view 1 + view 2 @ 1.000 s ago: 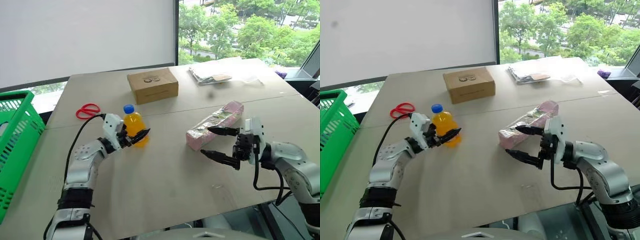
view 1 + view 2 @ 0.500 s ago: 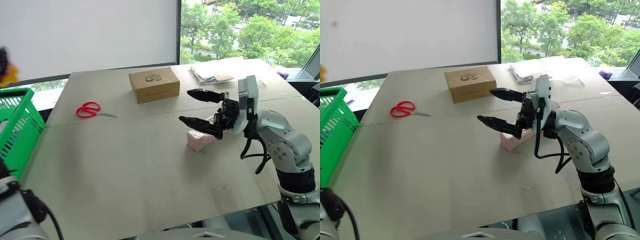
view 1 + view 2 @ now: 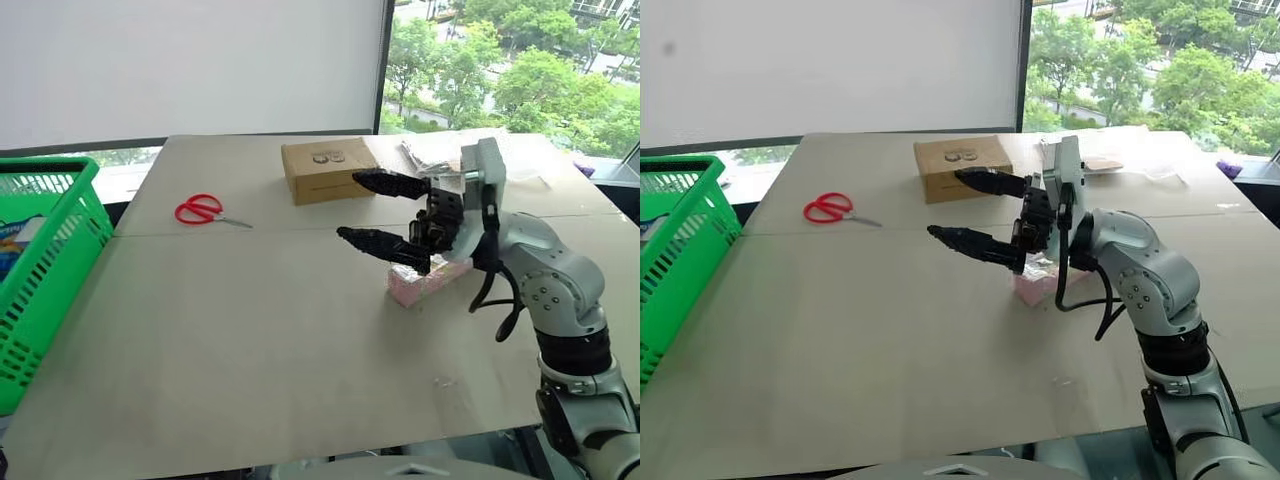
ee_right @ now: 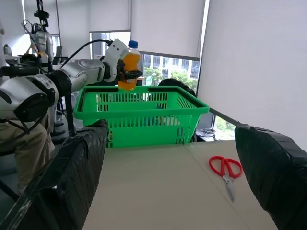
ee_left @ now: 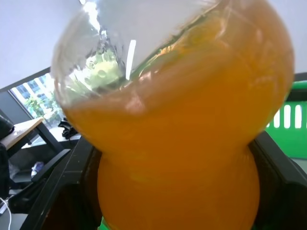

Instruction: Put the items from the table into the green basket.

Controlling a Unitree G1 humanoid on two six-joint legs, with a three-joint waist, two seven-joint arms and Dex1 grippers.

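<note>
The orange-drink bottle [image 4: 128, 61] with its blue cap hangs upright over the green basket [image 4: 139, 115], and my left gripper [image 4: 125, 74] is opening around its lower half. Seen from the left wrist, the bottle [image 5: 177, 120] sits between the dark fingers [image 5: 53, 191]. My right gripper [image 3: 348, 206] is open and empty, held above the table [image 3: 250, 340] and pointing left. The pink pack [image 3: 432, 283] lies just under and behind it. The red-handled scissors [image 3: 205, 210] lie near the seam at the table's left. The basket [image 3: 40, 280] stands off the table's left edge.
A cardboard box [image 3: 325, 170] stands at the back centre, close behind the right gripper's upper finger. Clear plastic bags [image 3: 440, 150] lie at the back right. Something blue and white [image 3: 15, 235] lies inside the basket.
My left arm lifted the bottle off the table and swung it left, out of the head views, to above the basket. The right gripper rose from beside the pink pack, still open. The camera turned slightly.
</note>
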